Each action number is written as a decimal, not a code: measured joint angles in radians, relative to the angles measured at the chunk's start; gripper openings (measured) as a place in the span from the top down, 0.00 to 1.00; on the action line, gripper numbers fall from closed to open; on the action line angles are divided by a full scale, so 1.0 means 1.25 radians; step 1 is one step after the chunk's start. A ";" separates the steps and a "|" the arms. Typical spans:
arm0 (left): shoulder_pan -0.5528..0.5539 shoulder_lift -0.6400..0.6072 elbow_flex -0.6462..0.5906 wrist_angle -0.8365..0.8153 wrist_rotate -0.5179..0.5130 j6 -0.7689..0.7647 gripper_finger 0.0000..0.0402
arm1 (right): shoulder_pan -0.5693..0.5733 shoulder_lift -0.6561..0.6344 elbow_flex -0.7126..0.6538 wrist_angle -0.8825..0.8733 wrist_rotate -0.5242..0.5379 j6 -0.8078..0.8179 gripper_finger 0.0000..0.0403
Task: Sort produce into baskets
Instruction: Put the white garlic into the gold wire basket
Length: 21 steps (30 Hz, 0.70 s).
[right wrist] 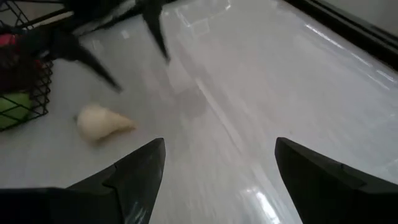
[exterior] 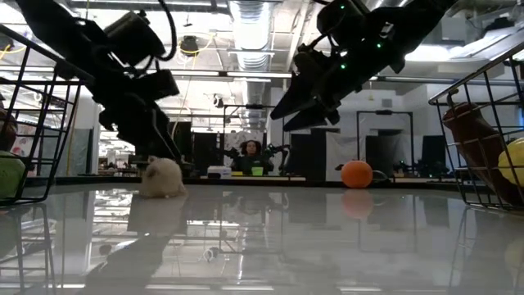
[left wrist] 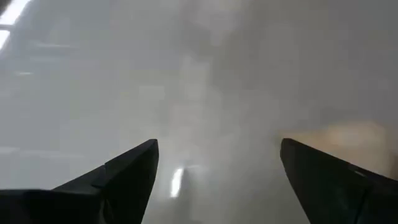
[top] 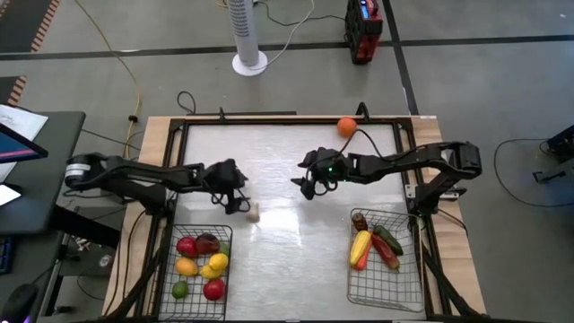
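Just beside garlic (top: 254,212) on table, left hand (top: 235,203) spread wide, nothing held; right hand (top: 307,186) wide, aloft.

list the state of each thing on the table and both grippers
left gripper: open, empty, just beside the garlic
right gripper: open, empty, above mid-table
garlic: loose on the table
orange: loose by the far edge
left basket: holds apples, lemons, a lime
right basket: holds corn, peppers, cucumber
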 joint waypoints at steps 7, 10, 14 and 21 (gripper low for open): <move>-0.020 0.076 -0.001 0.086 0.075 0.000 0.21 | 0.001 0.000 0.000 0.018 0.014 -0.009 0.18; -0.031 0.075 -0.001 0.137 0.118 0.012 0.21 | 0.002 0.000 0.000 0.024 0.014 -0.009 0.18; -0.051 0.073 -0.001 0.191 0.150 0.030 0.21 | 0.002 -0.001 0.000 0.032 0.014 -0.005 0.18; -0.094 0.141 0.006 0.264 0.200 -0.032 0.21 | 0.027 0.006 0.000 0.070 0.016 0.021 0.18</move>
